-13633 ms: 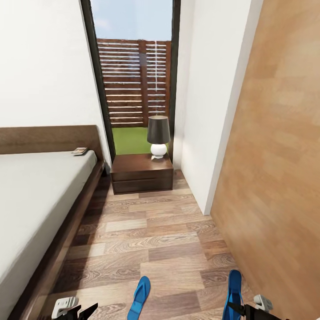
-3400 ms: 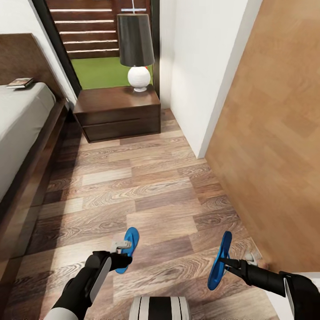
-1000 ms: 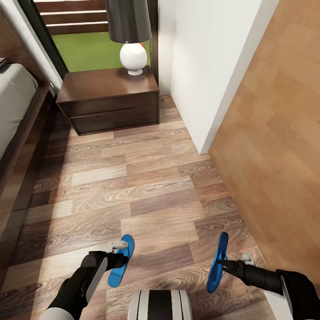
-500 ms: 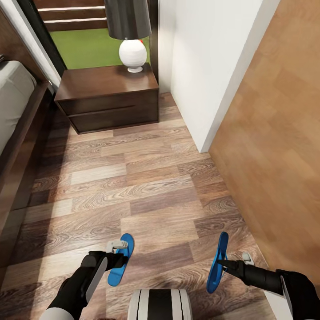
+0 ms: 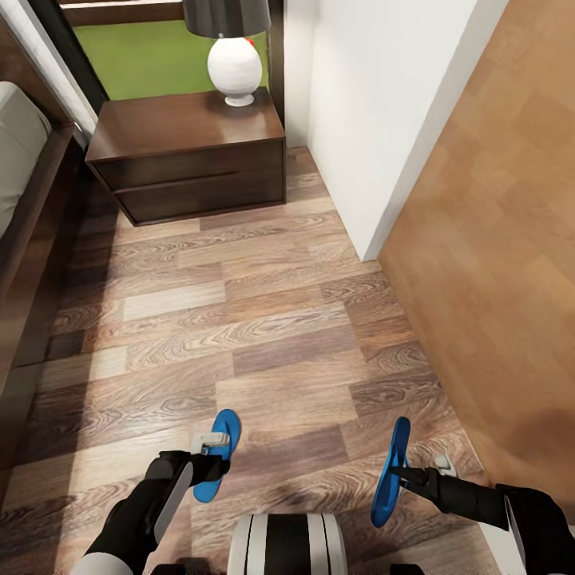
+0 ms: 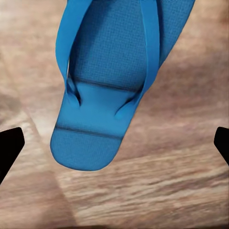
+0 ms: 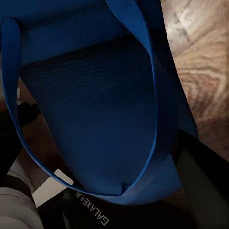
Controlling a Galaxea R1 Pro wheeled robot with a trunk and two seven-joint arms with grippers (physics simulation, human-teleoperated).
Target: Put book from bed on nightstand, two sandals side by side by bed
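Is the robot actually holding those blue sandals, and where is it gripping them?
Right gripper pinches one sandal at its edge, tilted up. Left gripper is open over the other sandal.

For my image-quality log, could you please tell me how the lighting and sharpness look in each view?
Head view: evenly lit and sharp, with a dark shadow band along the bed frame and sheen on the nightstand top. Left wrist view: the sandal is crisp, the floor softly blurred. Right wrist view: dim, with the other sandal in shade very close to the lens.
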